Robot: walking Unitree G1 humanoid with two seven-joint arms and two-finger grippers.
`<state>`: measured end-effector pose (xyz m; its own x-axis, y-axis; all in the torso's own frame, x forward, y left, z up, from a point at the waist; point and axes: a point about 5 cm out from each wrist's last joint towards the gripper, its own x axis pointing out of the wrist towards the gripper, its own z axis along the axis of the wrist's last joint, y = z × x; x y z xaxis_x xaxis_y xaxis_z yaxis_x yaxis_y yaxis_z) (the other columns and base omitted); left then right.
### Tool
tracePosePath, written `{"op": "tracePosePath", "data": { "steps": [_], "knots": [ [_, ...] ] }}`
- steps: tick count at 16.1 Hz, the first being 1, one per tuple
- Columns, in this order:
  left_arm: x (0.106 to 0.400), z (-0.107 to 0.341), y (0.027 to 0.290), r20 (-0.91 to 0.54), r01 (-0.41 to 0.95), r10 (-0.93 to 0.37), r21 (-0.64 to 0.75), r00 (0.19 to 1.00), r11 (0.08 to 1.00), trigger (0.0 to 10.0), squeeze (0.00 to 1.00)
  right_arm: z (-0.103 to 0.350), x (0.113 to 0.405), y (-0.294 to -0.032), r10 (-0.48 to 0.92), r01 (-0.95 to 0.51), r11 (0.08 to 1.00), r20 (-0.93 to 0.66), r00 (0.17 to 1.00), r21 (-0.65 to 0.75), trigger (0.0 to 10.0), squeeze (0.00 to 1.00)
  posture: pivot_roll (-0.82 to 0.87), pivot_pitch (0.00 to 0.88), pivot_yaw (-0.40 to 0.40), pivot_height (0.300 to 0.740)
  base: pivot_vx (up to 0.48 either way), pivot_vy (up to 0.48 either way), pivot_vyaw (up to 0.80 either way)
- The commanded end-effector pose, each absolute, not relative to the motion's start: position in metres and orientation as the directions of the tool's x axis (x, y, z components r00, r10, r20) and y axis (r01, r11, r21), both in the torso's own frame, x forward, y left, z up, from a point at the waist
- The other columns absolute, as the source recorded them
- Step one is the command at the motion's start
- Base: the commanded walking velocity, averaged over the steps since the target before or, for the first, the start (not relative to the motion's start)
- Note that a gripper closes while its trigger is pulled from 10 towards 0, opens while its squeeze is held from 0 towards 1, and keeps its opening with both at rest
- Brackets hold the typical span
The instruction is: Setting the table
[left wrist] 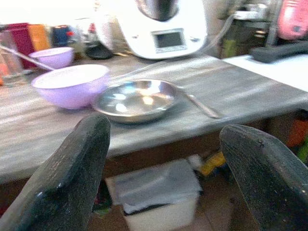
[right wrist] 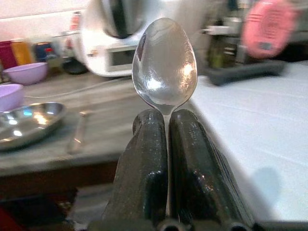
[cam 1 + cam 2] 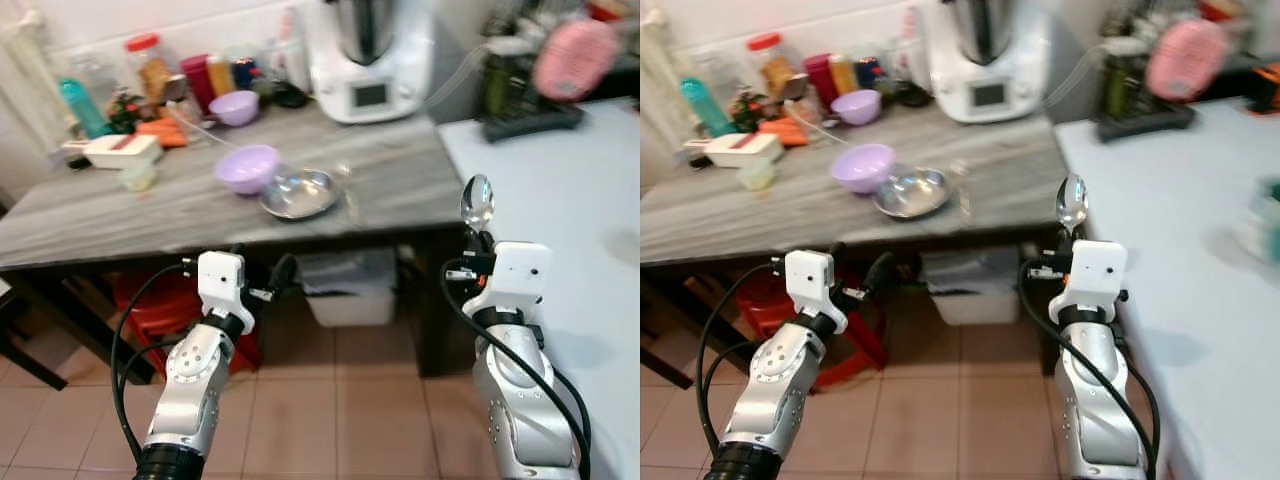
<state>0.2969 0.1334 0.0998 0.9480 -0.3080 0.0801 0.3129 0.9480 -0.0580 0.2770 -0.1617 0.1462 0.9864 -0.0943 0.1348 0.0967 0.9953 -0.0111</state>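
My right gripper is shut on the handle of a steel spoon, whose bowl stands upright above the fingers. It hovers at the gap between the grey wooden table and the white table. On the grey table a steel plate lies against a lavender bowl, and a steel utensil lies beside the plate. My left gripper is open and holds nothing. It sits in front of the table's near edge, facing the plate.
A white kitchen machine, a second lavender bowl, jars and a white box crowd the back of the grey table. Under it are a white bin and a red stool. A pink object stands at the back right.
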Motion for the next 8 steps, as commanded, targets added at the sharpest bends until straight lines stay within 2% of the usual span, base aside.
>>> {"op": "tracePosePath", "data": {
  "steps": [1, 8],
  "knots": [
    [0.2968, 0.0995, 0.1459, 0.071, 0.278, -0.275, -0.044, 0.959, 0.960, 10.0, 0.00, 0.1515, 0.2787, -0.1502, -0.059, 0.059, 0.998, 0.156, 0.986, 0.005, 10.0, 0.00, -0.08, 0.025, 0.164, 0.740, 0.480, 0.000, 0.00],
    [0.2962, 0.0986, 0.1440, 0.068, 0.283, -0.279, -0.049, 0.958, 0.958, 10.0, 0.00, 0.1515, 0.2794, -0.1514, -0.066, 0.066, 0.998, 0.156, 0.986, 0.005, 10.0, 0.00, -0.09, 0.025, 0.162, 0.740, 0.466, 0.000, 0.00]
  ]
}}
